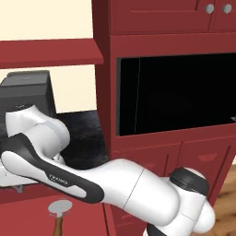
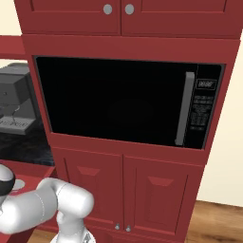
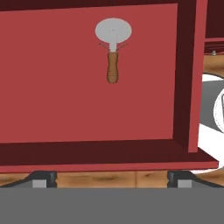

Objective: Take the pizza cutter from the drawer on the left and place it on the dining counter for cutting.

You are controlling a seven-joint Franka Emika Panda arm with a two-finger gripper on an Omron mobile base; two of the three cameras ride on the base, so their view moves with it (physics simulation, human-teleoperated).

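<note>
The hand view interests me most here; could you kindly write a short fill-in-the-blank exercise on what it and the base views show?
1. The pizza cutter lies inside the open ____.
2. Its handle is brown and its round blade is ____.
3. The end effector hovers above the drawer with its jaws ____.
4. On the black counter left of the microwave stands a grey ____ machine.

Missing words: drawer; grey; open; coffee

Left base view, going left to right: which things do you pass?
Grey coffee machine → pizza cutter in the open drawer → black microwave → cabinet knobs.
</note>
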